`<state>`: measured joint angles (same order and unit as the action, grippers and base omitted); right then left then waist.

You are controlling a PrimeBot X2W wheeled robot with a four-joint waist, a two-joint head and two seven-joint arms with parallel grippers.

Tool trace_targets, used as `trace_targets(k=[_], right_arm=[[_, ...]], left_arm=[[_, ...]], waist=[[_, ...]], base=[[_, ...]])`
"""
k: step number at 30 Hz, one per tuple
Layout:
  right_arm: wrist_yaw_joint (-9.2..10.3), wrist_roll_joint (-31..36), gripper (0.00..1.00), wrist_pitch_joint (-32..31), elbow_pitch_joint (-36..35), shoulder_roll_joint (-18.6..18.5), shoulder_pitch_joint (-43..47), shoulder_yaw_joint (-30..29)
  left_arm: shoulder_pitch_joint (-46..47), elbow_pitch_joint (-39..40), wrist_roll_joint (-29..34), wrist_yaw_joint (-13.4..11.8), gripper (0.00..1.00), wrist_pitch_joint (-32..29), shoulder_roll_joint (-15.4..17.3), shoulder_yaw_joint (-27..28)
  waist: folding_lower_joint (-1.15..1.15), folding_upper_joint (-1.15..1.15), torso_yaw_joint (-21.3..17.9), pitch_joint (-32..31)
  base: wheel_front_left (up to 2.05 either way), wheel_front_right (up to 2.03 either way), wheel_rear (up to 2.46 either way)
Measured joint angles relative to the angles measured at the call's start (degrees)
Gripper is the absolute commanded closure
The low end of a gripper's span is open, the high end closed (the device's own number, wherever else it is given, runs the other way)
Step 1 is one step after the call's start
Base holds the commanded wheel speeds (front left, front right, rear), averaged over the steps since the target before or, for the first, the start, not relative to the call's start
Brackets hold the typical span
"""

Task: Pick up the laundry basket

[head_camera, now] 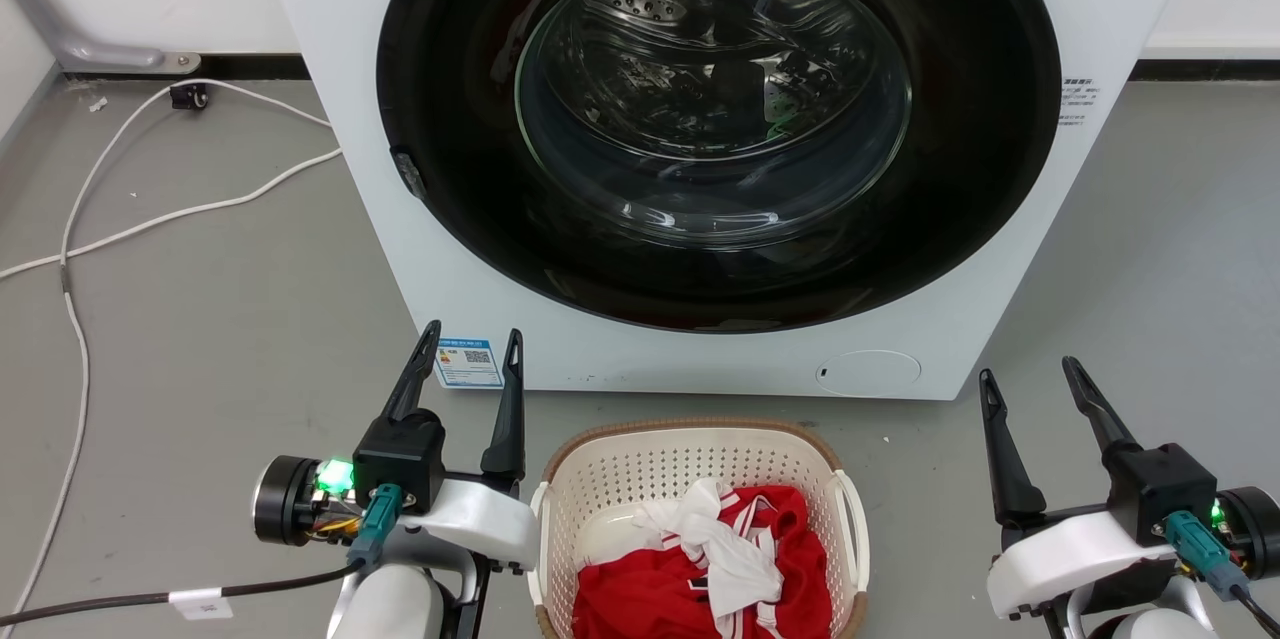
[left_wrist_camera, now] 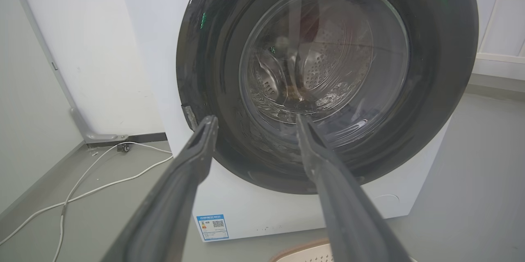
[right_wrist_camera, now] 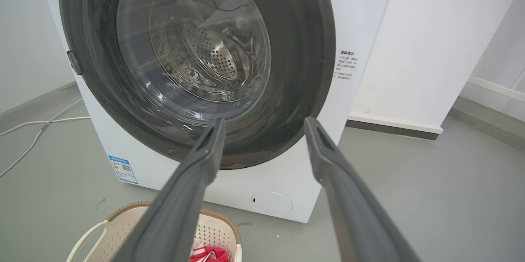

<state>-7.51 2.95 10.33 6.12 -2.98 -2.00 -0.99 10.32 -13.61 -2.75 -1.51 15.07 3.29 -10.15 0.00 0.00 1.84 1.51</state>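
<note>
Two spread grippers (head_camera: 473, 331) (head_camera: 1029, 368), laundry basket (head_camera: 640, 471) between

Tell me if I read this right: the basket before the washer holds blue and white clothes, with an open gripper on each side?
Not quite. The head view shows the clothes in the laundry basket are red and white, not blue. The rest holds.

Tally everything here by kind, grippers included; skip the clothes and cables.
Washing machine: 1
Laundry basket: 1
Blue label: 1
Grippers: 2, left gripper and right gripper
Total: 5
</note>
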Motion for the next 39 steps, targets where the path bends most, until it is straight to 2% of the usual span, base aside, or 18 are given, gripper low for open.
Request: trace_targets(k=[11,20,32,39], right_arm=[[0.0,-0.5,0.0,0.0,-0.2,0.0,0.0,0.1],[0.01,-2.1,0.0,-1.2,1.7,0.0,-1.4,1.0],[0.01,-4.4,0.0,-1.3,11.5,0.0,-8.8,3.3],[0.0,-6.5,0.0,-1.4,19.5,0.1,-14.6,4.6]], left_arm=[[0.0,0.0,0.0,0.4,0.0,0.0,0.0,0.2],[0.7,-3.2,-1.5,0.9,0.0,0.0,-0.1,1.3],[6.6,-13.1,-4.3,2.1,0.0,0.0,-0.3,3.8],[11.5,-20.4,-6.0,4.1,0.0,0.0,-0.3,5.0]], waist=[[0.0,0.0,-0.1,0.8],[0.0,0.0,-0.6,5.0],[0.0,0.0,-1.4,16.1],[0.0,0.0,-1.8,23.1]], base=[[0.0,0.0,0.0],[0.0,0.0,0.0],[0.0,0.0,0.0],[0.0,0.0,0.0]])
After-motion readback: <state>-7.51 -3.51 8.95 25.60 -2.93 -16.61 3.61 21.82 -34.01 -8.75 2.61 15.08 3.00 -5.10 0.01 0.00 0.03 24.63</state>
